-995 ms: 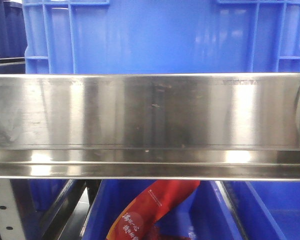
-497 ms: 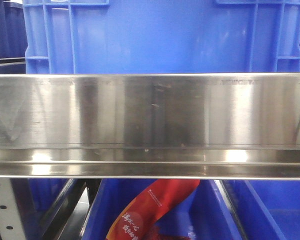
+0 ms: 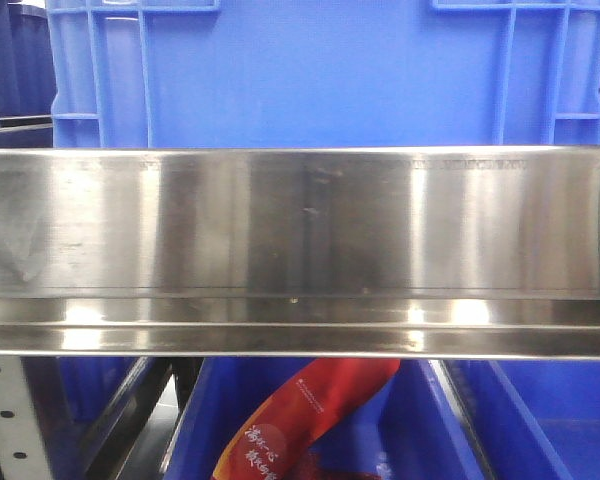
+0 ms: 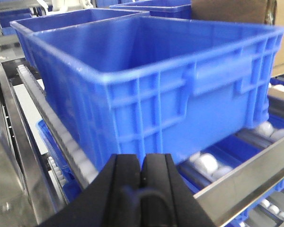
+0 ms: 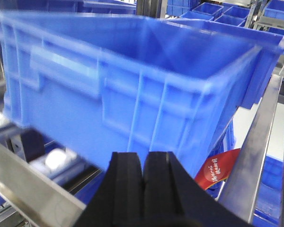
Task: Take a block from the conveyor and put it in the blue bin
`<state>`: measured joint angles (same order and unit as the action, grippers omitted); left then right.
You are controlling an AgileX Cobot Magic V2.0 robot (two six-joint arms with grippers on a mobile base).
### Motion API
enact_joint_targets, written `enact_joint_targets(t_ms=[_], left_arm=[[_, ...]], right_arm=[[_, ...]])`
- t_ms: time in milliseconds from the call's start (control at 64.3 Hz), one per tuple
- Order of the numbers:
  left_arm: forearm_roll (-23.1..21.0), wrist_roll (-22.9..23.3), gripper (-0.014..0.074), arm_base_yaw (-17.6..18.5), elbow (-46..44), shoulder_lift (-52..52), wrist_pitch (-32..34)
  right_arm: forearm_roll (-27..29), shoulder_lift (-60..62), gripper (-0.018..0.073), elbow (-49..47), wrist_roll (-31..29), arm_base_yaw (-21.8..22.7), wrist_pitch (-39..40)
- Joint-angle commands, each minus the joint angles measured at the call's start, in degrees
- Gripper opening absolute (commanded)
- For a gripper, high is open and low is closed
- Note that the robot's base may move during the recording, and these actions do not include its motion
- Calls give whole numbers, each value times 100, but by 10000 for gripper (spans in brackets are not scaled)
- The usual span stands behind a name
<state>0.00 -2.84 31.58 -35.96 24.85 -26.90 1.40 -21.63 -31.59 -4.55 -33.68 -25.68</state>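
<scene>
Blue plastic bin [image 4: 151,90] stands on the roller track [image 4: 213,163], open-topped and ribbed, with a moulded handle recess on its near wall; the part of its interior that shows in both wrist views holds nothing. No block appears in any view, and the dark belt of the conveyor cannot be found in these pictures either, so the block's position cannot be given.

Left gripper [image 4: 143,177] sits low and just in front of the bin's near wall, its black fingers [image 4: 128,172] pressed together with nothing between them. Right gripper [image 5: 143,182] faces the same bin from the other side, jaws likewise closed and empty, apart from the wall.

White rollers [image 4: 206,163] carry the bin. A brushed stainless steel rail [image 3: 300,250] runs across the front view and hides the bin's lower part. Below it lie further blue bins [image 3: 540,420], one holding a red printed packet [image 3: 305,415], also glimpsed in the right wrist view.

Judgement: the task stands at its start, with no block in hand and neither arm committed to a pick. The next move calls for locating the block and the belt, bringing one arm over it, and parting the fingers before descent. Which arm is better placed cannot be judged from here
</scene>
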Motion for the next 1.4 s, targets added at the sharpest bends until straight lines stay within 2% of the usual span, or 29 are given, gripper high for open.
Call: enact_joint_targets(t_ms=[0,109,932,1041,1212,1274,1321,1383], left_arm=[[-81,45,-111,-3,477,-330,636],[-96,45,-111,-3,773,-610,898],[-82,45,-111,-40,867,-701,879],[35,-15,-111,-512,1192,-781,1364],[35,-15,-111,-1673,2237,-1190,2611],[35,-15,-111,-1993,2586,-1424,2953],[35,-15,-111,-2325,2951,-1707,3014],[35,-15,-111,-2574,3223,-1930,3014]], right_arm=[[-48,268,-162,382,-4,-9,463],[-48,354,-162,500,-4,-9,528],[-48,353,-162,500,-4,-9,554],[-48,353,-162,500,-4,-9,554],[-48,353,-162,500,-4,-9,554],[-48,353,-162,500,-4,-9,554],[-48,353,-162,500,-4,-9,554],[-48,353,-162,500,-4,-9,554]])
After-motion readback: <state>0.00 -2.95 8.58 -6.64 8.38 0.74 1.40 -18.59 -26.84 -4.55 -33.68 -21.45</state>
